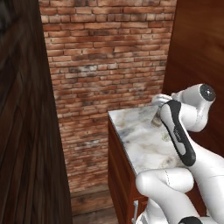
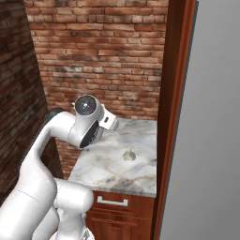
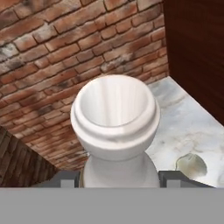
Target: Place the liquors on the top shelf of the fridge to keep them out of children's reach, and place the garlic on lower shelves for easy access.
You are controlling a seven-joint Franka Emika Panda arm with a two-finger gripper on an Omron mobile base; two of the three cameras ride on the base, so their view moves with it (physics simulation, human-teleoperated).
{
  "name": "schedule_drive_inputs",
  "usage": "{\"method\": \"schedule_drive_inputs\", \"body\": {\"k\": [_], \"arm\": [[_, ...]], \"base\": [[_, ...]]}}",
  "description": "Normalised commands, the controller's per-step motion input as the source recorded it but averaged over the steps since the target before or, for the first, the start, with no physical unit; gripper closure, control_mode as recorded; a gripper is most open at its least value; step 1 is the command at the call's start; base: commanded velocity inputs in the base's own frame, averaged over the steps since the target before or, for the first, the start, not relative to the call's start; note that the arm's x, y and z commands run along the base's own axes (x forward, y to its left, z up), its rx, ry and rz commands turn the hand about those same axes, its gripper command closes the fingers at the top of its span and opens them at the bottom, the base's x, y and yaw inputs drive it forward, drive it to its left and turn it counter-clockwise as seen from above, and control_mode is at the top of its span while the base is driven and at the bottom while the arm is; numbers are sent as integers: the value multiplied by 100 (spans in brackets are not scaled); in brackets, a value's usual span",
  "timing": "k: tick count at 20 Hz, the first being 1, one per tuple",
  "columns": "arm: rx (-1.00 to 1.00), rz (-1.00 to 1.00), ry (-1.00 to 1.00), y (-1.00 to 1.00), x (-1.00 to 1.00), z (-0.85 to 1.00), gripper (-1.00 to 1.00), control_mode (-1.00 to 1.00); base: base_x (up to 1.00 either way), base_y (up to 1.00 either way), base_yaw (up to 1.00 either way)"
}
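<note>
I see open worktop (image 2: 108, 164) around the garlic (image 2: 128, 155); brick wall (image 2: 103, 56) behind, wood cabinet (image 2: 173, 93) walls the right.

Marble counter (image 2: 108, 164) over wood cabinet (image 2: 119, 211), garlic bulb (image 2: 129, 155) lying on it near the middle.

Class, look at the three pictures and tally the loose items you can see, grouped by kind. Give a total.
Pale cream vases, between the gripper's fingertips: 1
Garlic bulbs, on the marble counter: 1
Total: 2
</note>
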Motion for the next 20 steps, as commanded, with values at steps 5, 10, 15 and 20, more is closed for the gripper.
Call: {"method": "schedule_drive_inputs", "body": {"k": [5, 10, 15, 20], "arm": [[-2, 14, 0, 11, -83, 100, 100, -100], [-11, 3, 0, 13, -82, 91, 100, -100], [-19, 0, 0, 9, -69, 37, 100, -100], [-13, 0, 0, 0, -60, 6, 100, -100]], "base": [[0, 0, 0], [0, 0, 0], [0, 0, 0], [0, 0, 0]]}}
